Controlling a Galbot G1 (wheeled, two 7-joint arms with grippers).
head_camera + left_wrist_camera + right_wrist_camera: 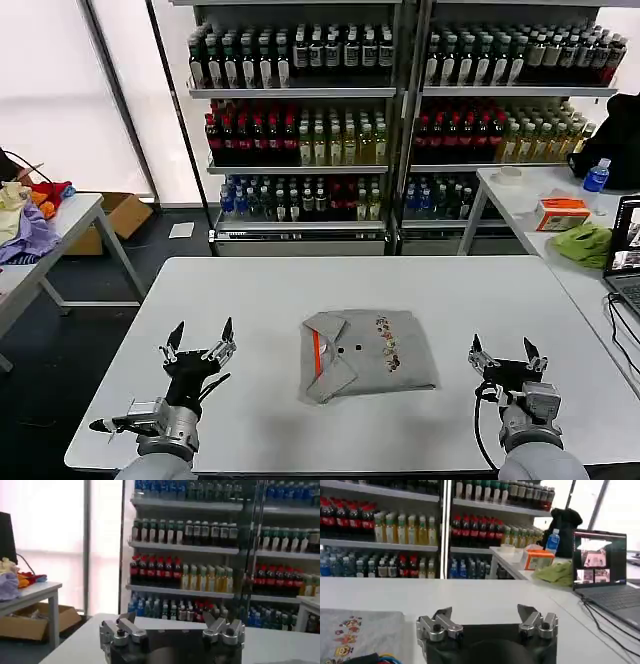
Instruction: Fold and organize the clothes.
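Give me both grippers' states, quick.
Left gripper: open, holding nothing.
Right gripper: open, holding nothing, beside the folded light grey cotton shirt.

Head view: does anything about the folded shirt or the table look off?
Nothing stands out. The folded light grey cotton shirt lies flat mid-table on the white table, orange collar lining showing. The left gripper and right gripper are open, apart from it.

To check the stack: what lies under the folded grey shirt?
The folded light grey cotton shirt with orange-lined collar rests on the white table. Whether another garment lies beneath is covered.
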